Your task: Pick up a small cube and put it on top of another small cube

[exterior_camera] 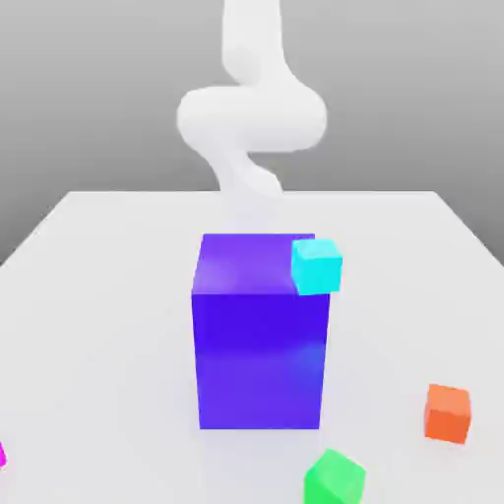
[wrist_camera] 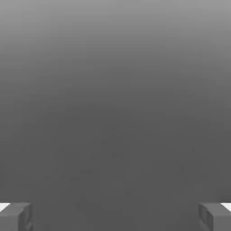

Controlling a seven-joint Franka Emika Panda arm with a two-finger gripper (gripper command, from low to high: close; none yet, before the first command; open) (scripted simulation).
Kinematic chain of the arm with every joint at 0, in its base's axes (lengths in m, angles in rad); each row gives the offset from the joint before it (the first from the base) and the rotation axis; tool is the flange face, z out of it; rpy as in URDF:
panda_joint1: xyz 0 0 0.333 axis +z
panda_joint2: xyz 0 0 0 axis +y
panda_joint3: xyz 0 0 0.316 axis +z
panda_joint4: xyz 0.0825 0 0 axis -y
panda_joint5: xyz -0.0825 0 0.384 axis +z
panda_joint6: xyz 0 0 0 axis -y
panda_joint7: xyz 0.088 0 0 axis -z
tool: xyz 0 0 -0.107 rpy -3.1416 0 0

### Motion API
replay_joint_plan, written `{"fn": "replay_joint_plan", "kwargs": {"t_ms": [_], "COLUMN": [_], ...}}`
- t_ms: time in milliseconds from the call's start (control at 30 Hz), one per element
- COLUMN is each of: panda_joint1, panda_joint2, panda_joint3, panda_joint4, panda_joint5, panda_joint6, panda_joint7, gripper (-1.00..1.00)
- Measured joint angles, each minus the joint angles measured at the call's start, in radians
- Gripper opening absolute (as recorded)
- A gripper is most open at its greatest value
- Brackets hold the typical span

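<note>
The gripper stands with its two grey fingertips spread wide apart and nothing between them, looking in the hand view onto a plain grey backdrop. In the exterior view the white arm curls above the far side of the bench, behind a tall glossy blue-purple block. A small cyan cube perches at that block's upper corner on the exterior view's right. The small magenta cube lies at the near edge of the bench on the exterior view's far left, cut off by the frame and well apart from the arm, so the coming reach looks likely to run forward across the bench and toward that side, clear of the block. An orange cube and a green cube sit near the front on the exterior view's right. All are flat-faced, sharp-edged, plain-coloured solids with no visible texture.
</note>
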Motion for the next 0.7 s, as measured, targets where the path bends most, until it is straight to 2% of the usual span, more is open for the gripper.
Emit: {"fn": "replay_joint_plan", "kwargs": {"t_ms": [333,700], "panda_joint1": [-0.049,-0.169], "panda_joint2": [0.366,0.769], "panda_joint3": [-0.143,-0.256], "panda_joint4": [0.033,0.071], "panda_joint5": [0.055,0.177], "panda_joint6": [0.089,0.181], "panda_joint7": [-0.040,-0.127], "gripper": [0.00,0.00]}}
